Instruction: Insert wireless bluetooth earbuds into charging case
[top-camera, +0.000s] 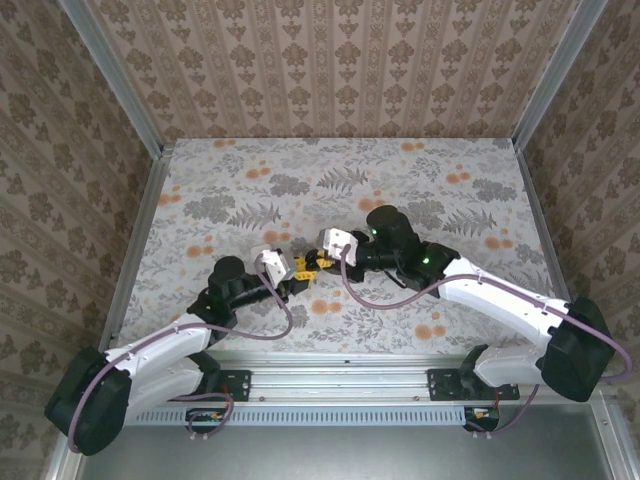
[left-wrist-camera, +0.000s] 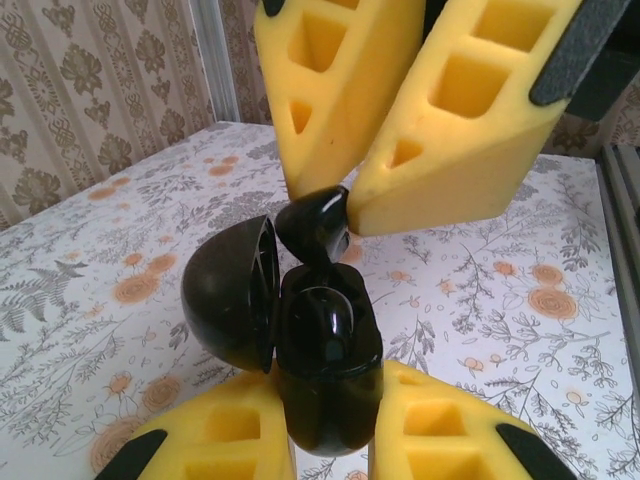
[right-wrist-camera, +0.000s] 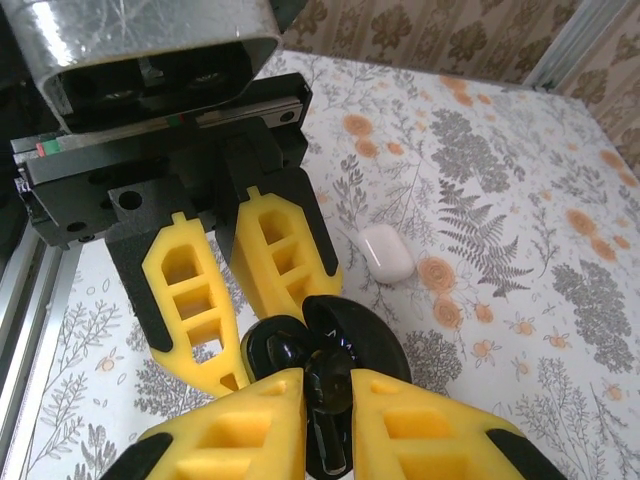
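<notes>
Clamping the case (left-wrist-camera: 330, 340) from both sides, the left gripper (left-wrist-camera: 330, 388) is holding it upright with the open mouth facing the incoming part. The case is being held well clear of the table. The 2 yellow fingers (left-wrist-camera: 225, 440) are pressing flat against the black shell with no gap showing. The jaws are standing narrow, closed on the case. The lid (left-wrist-camera: 228, 290) is standing swung back to 1 side on its hinge, which is leaving the cavity clear. Something glossy is showing inside the cavity, but whether it is an earbud already seated cannot be told.

Directly over the mouth, the right gripper (left-wrist-camera: 338, 205) is pinching 1 black earbud (left-wrist-camera: 312, 225) at the very tips of its fingers, jaws almost together on it. The earbud is sitting at the case opening, touching it or just short of it, and the exact contact is not readable. The tip grip is judged deliberate, since it is keeping the bulky fingers off the lid and off the left fingers. The task is judged to be at the insertion step.

Over on the left, a small white object (right-wrist-camera: 387, 252) is lying on the table near the 2 grippers, touched by neither.
</notes>
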